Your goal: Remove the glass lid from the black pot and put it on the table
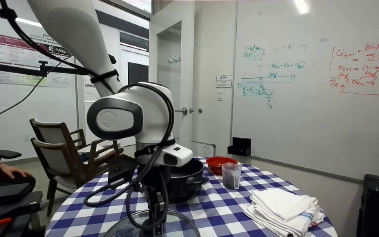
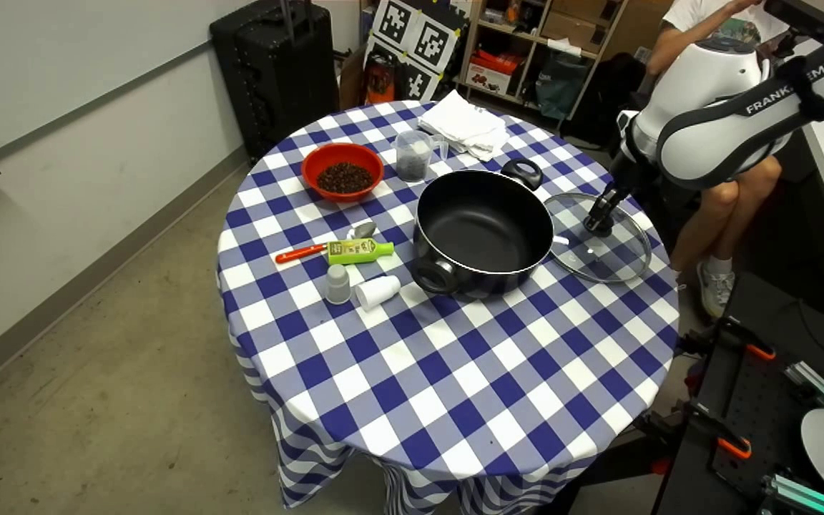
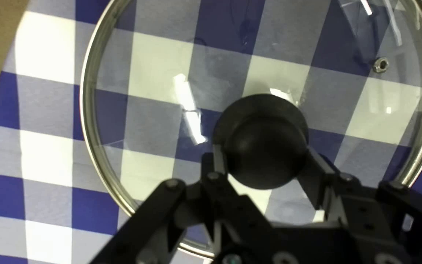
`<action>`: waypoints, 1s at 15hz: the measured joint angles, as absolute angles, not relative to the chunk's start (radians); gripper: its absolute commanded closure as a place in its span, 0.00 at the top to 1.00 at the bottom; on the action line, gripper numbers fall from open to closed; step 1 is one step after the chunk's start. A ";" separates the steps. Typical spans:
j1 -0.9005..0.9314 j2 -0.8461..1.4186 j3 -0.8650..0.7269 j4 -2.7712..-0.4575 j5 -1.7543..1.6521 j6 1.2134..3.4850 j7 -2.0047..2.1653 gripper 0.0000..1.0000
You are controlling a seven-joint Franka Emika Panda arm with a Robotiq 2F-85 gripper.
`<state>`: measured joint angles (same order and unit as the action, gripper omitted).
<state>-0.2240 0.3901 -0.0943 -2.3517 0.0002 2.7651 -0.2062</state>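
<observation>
Gripper [image 3: 266, 161] grasps the dark centre knob [image 3: 262, 110] of the glass lid [image 2: 594, 250]. Jaw separation: partial, set at the width of the knob. In the wrist view, one finger [image 3: 218, 159] stands on each side of the knob, and both tips appear to bear against it. In both exterior views, the gripper is directed downward onto the middle of the lid.

Arm [image 1: 156, 112] pose: in an exterior view, it slopes down from above to a sharp bend at the wrist, below which the end section hangs close to vertical. Black cables [image 1: 170, 121] are strapped along the arm and loop beside the gripper.

Lid position: level, at the surface of the round table [image 2: 498, 372], off the black pot [image 2: 483, 222] and just beside it. The checked cloth [image 2: 319, 443] shows through the glass. Whether the rim bears fully on the cloth, or touches the pot, cannot be determined. The pot stands upright with its interior exposed.
</observation>
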 measured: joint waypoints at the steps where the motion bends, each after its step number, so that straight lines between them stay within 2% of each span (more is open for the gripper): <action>1: -0.228 0.392 -0.090 -2.351 0.003 2.765 -0.206 0.25; 3: -0.235 0.392 -0.085 -2.349 0.008 2.765 -0.206 0.25; 4: -0.238 0.392 -0.084 -2.348 0.011 2.765 -0.206 0.57; 5: -0.240 0.392 -0.082 -2.348 0.013 2.765 -0.206 0.77; 8: -0.252 0.389 -0.071 -2.346 0.014 2.765 -0.219 0.97; 9: -0.265 0.383 -0.055 -2.346 0.024 2.764 -0.247 0.78; 11: -0.306 0.357 -0.001 -2.349 0.063 2.762 -0.337 0.93; 12: -0.316 0.343 0.012 -2.352 0.070 2.760 -0.355 0.97; 15: -0.323 0.327 0.020 -2.360 0.071 2.759 -0.367 0.97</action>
<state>-0.3233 0.3273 0.0202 -2.3605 0.0706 2.7589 -0.3670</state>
